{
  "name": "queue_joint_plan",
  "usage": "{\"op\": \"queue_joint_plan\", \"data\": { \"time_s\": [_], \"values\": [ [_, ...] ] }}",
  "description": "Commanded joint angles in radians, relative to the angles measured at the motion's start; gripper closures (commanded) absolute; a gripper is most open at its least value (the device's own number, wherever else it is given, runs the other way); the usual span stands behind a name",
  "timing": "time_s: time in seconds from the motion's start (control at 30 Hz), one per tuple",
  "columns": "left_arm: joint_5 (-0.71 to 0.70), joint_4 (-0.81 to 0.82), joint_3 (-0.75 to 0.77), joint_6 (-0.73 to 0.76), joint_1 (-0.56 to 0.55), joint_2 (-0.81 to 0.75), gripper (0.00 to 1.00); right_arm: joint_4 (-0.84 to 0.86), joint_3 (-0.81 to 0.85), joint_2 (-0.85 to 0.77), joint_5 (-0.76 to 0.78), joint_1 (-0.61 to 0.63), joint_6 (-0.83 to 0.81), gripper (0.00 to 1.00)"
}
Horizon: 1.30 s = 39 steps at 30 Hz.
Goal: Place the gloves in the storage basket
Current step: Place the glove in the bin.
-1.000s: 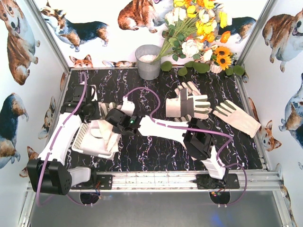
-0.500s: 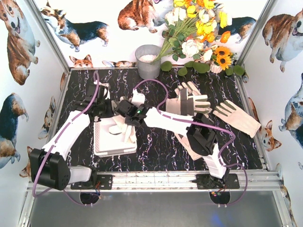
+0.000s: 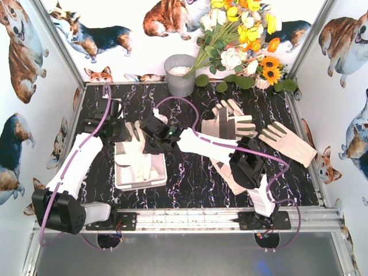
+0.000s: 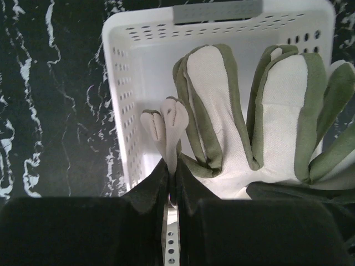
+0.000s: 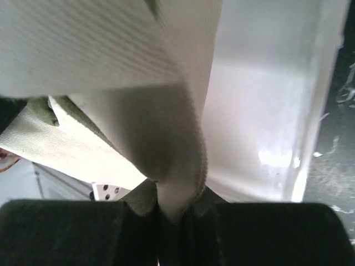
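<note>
- My left claw (image 4: 172, 180) is shut above the white slotted plastic basket (image 3: 144, 184), left of centre in the overhead view.
- My right claw (image 5: 169, 194) is clamped on a floppy cream-white fabric glove with grey patches (image 3: 138, 160), which lies mostly inside the basket.
- On the black marbled table (image 3: 190, 184), two overlapping gloves (image 3: 230, 123) sit right of centre, and a single glove (image 3: 287, 144) lies further right.

R wrist: pinched glove (image 5: 172, 111) blurred, cut off top. L wrist: grey-edged glove (image 4: 277, 111) cut off right.
</note>
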Motion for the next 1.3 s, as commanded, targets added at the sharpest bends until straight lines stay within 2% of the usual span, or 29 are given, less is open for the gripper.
{"op": "queue_joint_plan", "data": {
  "time_s": [0.0, 0.43, 0.47, 0.67, 0.77, 1.27],
  "values": [
    [-0.074, -0.046, 0.042, 0.043, 0.029, 0.001, 1.0, 0.038, -0.008, 0.047, -0.123, -0.011, 0.072, 1.0],
    [-0.056, 0.058, 0.084, 0.129, 0.035, 0.19, 1.0, 0.038, 0.03, 0.17, -0.053, -0.013, 0.064, 1.0],
    [-0.06, 0.069, 0.084, 0.132, 0.035, 0.202, 1.0, 0.035, 0.028, 0.17, -0.052, -0.015, 0.064, 0.98],
    [-0.048, 0.136, 0.066, 0.153, 0.038, 0.245, 1.0, 0.031, 0.021, 0.144, -0.053, -0.019, 0.031, 0.67],
    [-0.04, 0.151, 0.063, 0.165, 0.039, 0.272, 1.0, 0.025, 0.02, 0.12, -0.038, -0.019, 0.002, 0.57],
    [0.063, 0.264, 0.032, 0.198, 0.039, 0.36, 1.0, 0.011, -0.043, -0.026, 0.039, -0.02, -0.076, 0.55]
  ]
}}
